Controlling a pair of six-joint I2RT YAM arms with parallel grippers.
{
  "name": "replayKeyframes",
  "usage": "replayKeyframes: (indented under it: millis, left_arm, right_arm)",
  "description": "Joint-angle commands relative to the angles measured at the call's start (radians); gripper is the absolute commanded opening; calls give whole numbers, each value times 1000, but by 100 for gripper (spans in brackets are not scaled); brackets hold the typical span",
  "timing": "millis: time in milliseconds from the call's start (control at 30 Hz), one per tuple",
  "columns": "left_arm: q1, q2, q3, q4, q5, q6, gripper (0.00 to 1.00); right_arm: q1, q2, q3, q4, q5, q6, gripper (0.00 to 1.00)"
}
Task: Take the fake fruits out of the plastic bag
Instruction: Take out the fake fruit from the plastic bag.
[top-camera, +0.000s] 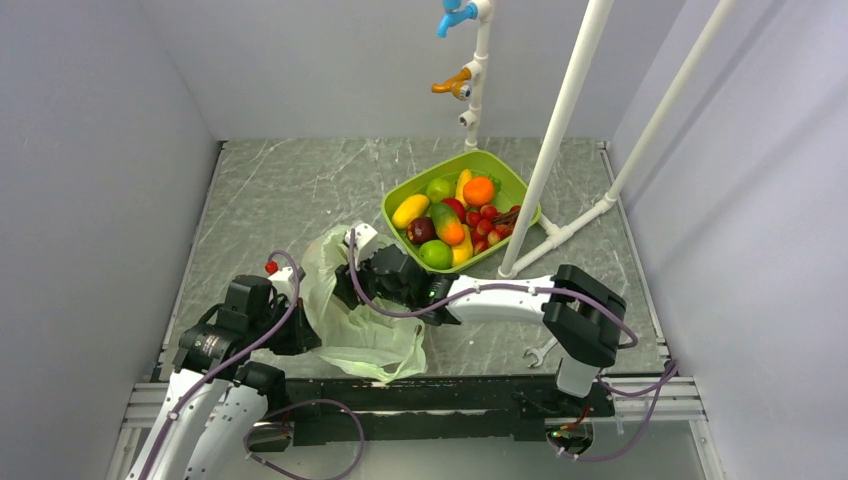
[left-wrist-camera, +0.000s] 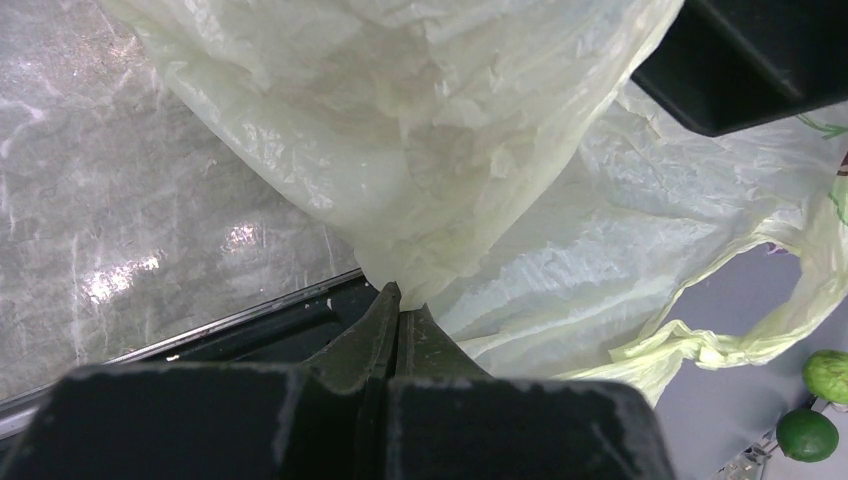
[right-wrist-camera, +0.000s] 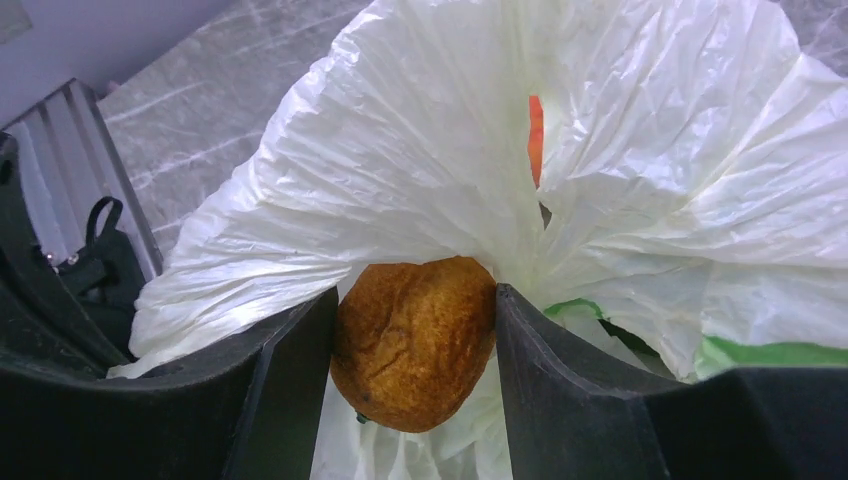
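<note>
Plastic bag (top-camera: 370, 345) pinched in left fingers (left-wrist-camera: 368, 335), bunched over right fingers (right-wrist-camera: 280, 395) clamped on brown fruit (right-wrist-camera: 412, 340).

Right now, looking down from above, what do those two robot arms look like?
Both arms mix white tubes with chunky black joint blocks: the left arm, the right arm. A purple cable loops loosely along each. The left gripper and right gripper have thick matte black fingers.

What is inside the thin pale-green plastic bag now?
Among the bag's folds, the right pincer grips a rough brown-orange toy fruit. A small orange sliver shows through a gap. The wrinkled film hides anything deeper.
</note>
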Motion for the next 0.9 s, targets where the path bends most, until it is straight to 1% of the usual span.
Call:
replayKeyframes:
  millis: [0, 100, 200, 367, 533, 600, 667, 767, 867]
  left_arm:
    - [4, -1, 7, 24, 12, 10, 0]
    - [5, -1, 7, 23, 11, 10, 0]
    - [4, 0, 7, 23, 13, 12, 0]
    - [4, 0, 7, 22, 14, 12, 0]
    - [4, 1, 7, 23, 15, 12, 0]
    - [5, 3, 7, 25, 16, 13, 0]
    - [4, 8, 7, 27, 16, 14, 0]
    - [5, 8, 5, 28, 21, 16, 0]
    - [4, 0, 5, 29, 21, 17, 0]
  right_arm:
    - [5, -74, -47, 72, -12, 36, 8]
    - [4, -111, -75, 77, -18, 45, 5]
    - [5, -153, -119, 81, -26, 42, 0]
    - [6, -267, -296, 188, -11, 10, 0]
    - [6, -454, -464, 274, 26, -14, 0]
    - [6, -532, -502, 267, 74, -27, 0]
    - [6, -595, -510, 226, 131, -59, 0]
    - [4, -651, -482, 119, 297, -119, 0]
    - [2, -645, -440, 33, 503, -152, 0]
